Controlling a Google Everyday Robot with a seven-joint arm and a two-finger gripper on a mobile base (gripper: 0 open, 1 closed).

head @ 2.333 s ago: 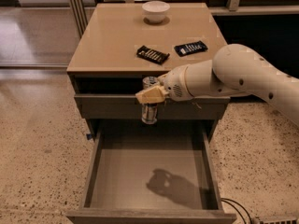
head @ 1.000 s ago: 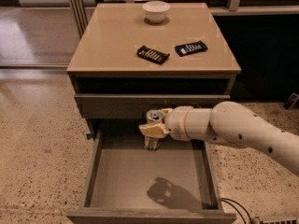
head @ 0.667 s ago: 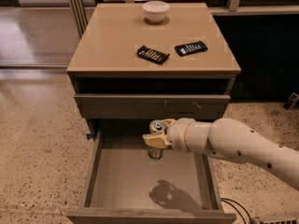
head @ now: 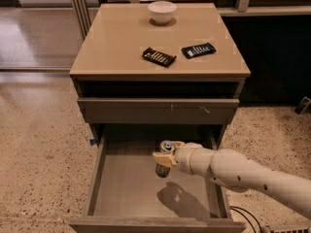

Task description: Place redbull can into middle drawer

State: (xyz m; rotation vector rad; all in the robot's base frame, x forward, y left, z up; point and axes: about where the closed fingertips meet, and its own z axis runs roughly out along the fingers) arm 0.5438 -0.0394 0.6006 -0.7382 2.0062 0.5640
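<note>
The robot's two-finger gripper (head: 164,158), tan-padded at the tip of a smooth white arm (head: 243,173) reaching in from the right, is clamped across the middle of a slim, tall blue-and-silver metal redbull can (head: 163,170) and holds it upright, silver top facing up. The side-on grip leaves the base free, so the can should be able to stand as soon as it is let go. The can hangs inside the pulled-out middle drawer (head: 121,181), a wide grey wooden box with a smooth floor and thin side walls, towards the back and near the centre. The shadow of hand and can falls on the floor in front of them, which suggests the base is not yet down, though contact cannot be ruled out from this angle. Just above, a shut grey drawer front (head: 126,110) with pale scratches overhangs the opening, which would explain the low, sideways reach. On the tan cabinet top (head: 116,42), well apart from the action, sit a white bowl (head: 162,11) and two dark flat snack packets (head: 159,57) (head: 198,50).
</note>
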